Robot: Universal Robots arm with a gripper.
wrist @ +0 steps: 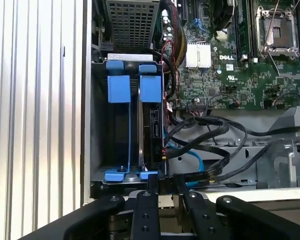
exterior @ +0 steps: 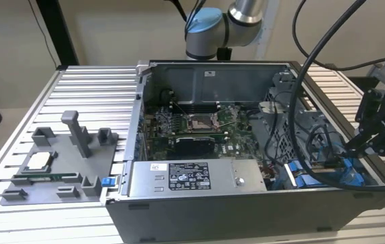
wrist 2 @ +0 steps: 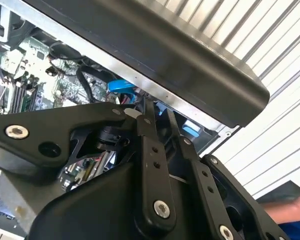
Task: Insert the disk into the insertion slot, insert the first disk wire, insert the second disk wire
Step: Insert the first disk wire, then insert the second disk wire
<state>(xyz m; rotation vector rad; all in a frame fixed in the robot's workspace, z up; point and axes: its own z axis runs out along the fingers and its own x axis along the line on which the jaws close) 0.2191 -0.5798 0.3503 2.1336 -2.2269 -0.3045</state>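
Disk (wrist: 154, 125): stands on edge in its blue carrier, down inside the slot. It looks seated, so that step seems done.
Slot (wrist: 96, 135): grey bay in a corner of the case, with blue tabs at both ends. It holds the disk with one long side turned toward the wires, which I judge lets plugs reach it.
Second carrier (wrist: 119, 90): just beside the disk in the same bay; it looks empty.
Wires (wrist: 210, 126): a black bundle and a blue wire (wrist: 196, 165) loop from the board side toward the disk. I cannot tell whether any is plugged in.
Claw (wrist: 167, 181): low at the bay's end, near the wires' ends and the disk, which I judge is a spot for wire work. It is open; whether it grips anything cannot be told.
Board (wrist: 225, 70): lies beyond the wires, well apart from the claw.
Power box (exterior: 179, 178): sits along the case's near wall, beside the bay.
Case (exterior: 247, 213): lies open-side-up on a ribbed table (exterior: 91, 86), so the arm can come in from above, at the exterior view's right.
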